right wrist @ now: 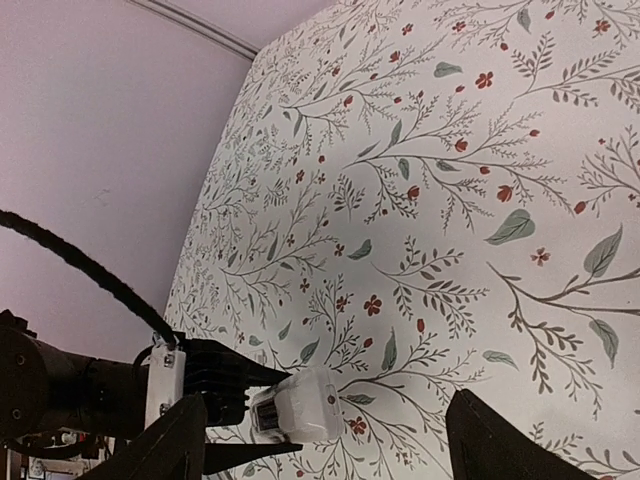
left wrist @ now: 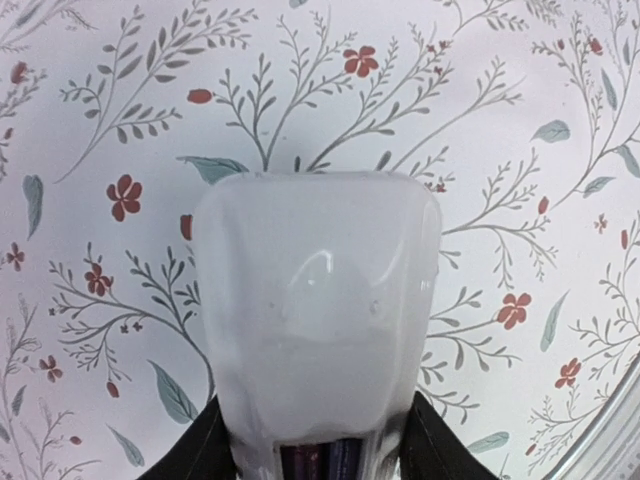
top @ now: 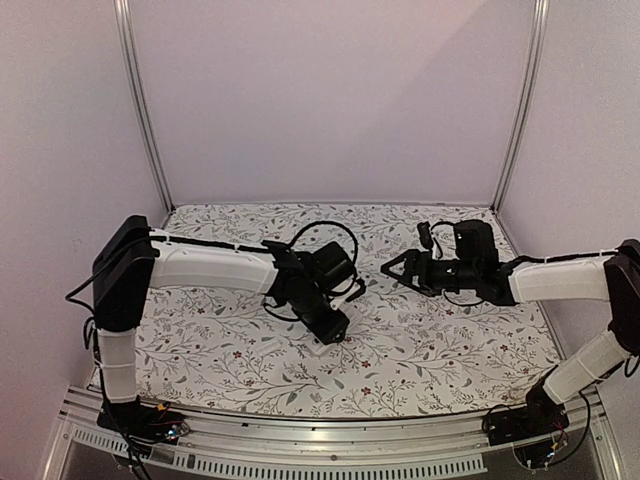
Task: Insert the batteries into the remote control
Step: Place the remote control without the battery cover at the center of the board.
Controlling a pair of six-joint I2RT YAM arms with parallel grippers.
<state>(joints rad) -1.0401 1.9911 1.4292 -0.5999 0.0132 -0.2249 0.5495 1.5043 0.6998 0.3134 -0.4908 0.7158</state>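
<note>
My left gripper point(top: 322, 335) is shut on the white remote control point(left wrist: 315, 300), tilted down close over the floral table. In the left wrist view its black fingers point(left wrist: 195, 450) clamp the remote's sides. Dark cylinders that look like the batteries point(left wrist: 330, 458) lie side by side in the remote's open recess at the bottom edge. The right wrist view shows the same remote point(right wrist: 305, 405) held in the left gripper, with the dark recess facing left. My right gripper point(top: 395, 270) is open and empty, pointing left at the remote from a short distance away.
The floral table cover point(top: 450, 340) ends at purple walls at the back and sides, with a metal rail point(top: 330, 435) along the near edge. A small pale flat piece point(top: 268, 343) seems to lie left of the left gripper.
</note>
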